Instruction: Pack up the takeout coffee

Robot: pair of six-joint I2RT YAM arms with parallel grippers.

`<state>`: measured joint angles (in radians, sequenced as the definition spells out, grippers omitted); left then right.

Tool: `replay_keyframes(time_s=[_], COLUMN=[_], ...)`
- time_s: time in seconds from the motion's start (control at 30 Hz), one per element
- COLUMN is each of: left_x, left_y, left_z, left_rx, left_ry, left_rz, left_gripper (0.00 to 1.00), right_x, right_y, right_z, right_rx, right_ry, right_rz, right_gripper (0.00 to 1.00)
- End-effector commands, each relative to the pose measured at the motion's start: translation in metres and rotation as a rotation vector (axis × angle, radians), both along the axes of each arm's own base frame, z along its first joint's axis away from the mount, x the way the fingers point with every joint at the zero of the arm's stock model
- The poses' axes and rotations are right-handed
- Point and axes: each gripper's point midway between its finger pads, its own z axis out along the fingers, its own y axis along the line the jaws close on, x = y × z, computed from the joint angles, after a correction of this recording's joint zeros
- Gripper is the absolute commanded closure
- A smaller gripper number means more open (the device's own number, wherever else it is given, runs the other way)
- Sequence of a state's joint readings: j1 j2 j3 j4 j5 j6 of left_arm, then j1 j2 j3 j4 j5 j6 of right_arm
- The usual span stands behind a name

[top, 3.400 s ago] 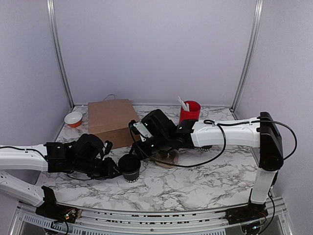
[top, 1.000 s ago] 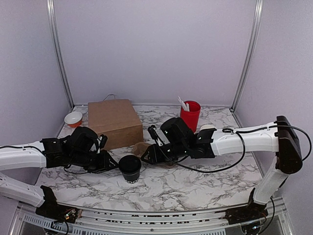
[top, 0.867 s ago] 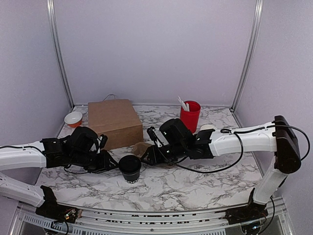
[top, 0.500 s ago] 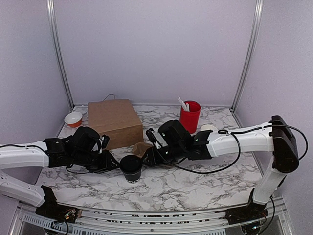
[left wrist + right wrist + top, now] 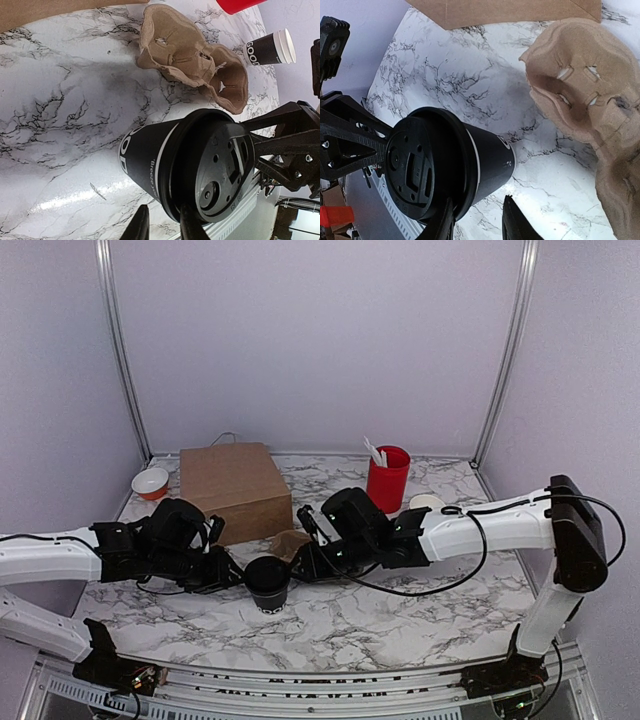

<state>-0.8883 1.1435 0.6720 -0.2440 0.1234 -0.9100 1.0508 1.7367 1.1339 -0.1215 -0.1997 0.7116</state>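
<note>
Now the left fingers (image 5: pixel 141 227) pinch the lid rim of the coffee (image 5: pixel 267 583), which stands upright on the desk (image 5: pixel 400 610), in front of the bag (image 5: pixel 232 490). From the other side, the right fingers (image 5: pixel 514 222) straddle the same rim, narrowly apart; whether they grip it cannot be told.

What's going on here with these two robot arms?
Both arms are at a lidded black coffee cup standing on the marble table. The left gripper and right gripper flank its lid on opposite sides; whether either grips isn't clear. A cardboard cup carrier lies behind it, near a brown paper bag.
</note>
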Motion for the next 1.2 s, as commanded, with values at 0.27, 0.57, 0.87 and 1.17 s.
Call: replay_keyframes(time_s=[0.27,0.57,0.87,1.17], left_x=[-0.015,-0.031,-0.032,-0.014], left_y=[0.014,0.032,0.032,0.018], left_z=[-0.049,-0.083,-0.083,-0.042], left_rx=[0.091,0.160,0.154,0.110], left_ry=[0.085,0.143,0.143,0.053], left_rz=[0.001,0.016,0.022,0.021], left_gripper=[0.81,0.84,0.85,0.85], right_x=[-0.009,-0.037,-0.047,-0.019], right_y=[-0.019,-0.027,-0.035,-0.017], right_z=[-0.045,-0.085,-0.096,-0.020], right_rx=[-0.147,-0.226,-0.259,-0.135], right_ry=[0.010,0.056,0.076,-0.052], right_rz=[-0.039,-0.021,-0.020,-0.091], right_gripper=[0.72,0.76,0.78,0.78])
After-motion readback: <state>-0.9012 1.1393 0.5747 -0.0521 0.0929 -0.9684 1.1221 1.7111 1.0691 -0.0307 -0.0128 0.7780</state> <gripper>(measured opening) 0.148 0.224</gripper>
